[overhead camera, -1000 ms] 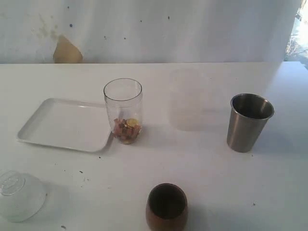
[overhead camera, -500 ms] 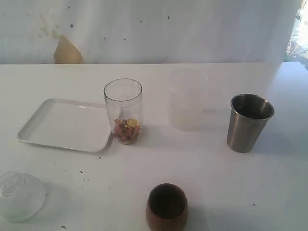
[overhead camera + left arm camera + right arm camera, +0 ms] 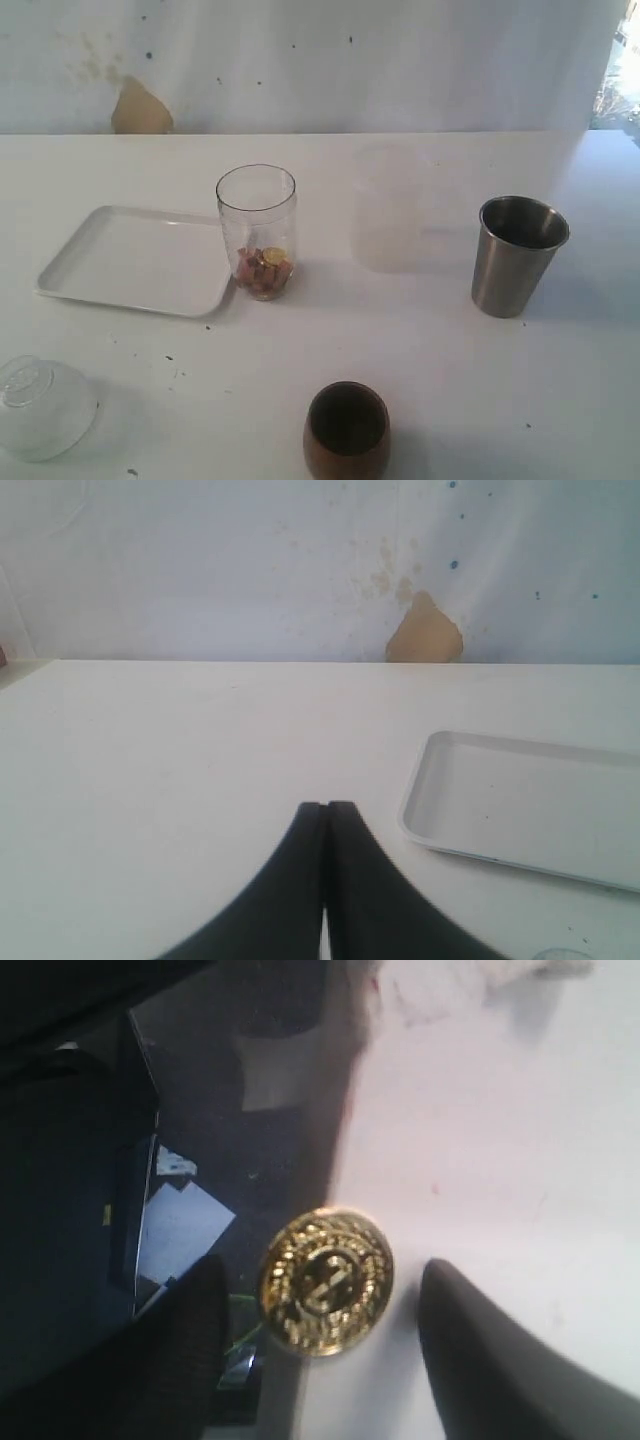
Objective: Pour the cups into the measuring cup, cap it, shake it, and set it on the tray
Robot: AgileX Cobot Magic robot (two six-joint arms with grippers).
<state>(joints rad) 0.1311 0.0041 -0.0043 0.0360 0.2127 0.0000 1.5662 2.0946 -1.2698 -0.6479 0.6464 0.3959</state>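
Note:
The clear measuring cup [image 3: 256, 230] stands upright mid-table with small brown pieces and a gold coin at its bottom, beside the white tray [image 3: 130, 260]. To the right stands the steel tumbler [image 3: 517, 254]. The brown wooden cup [image 3: 346, 430] sits at the front edge. Neither arm shows in the exterior view. My left gripper [image 3: 326, 806] is shut on nothing, high over bare table, with the tray [image 3: 520, 800] to one side. My right gripper [image 3: 322, 1270] is open, and a gold coin [image 3: 325, 1282] lies between its fingers at the table's edge, touching neither.
A clear domed lid [image 3: 40, 405] lies at the front left corner. A white wall with a tan patch [image 3: 140, 105] rises behind the table. In the right wrist view, dark floor and clutter [image 3: 150, 1190] lie past the table's edge.

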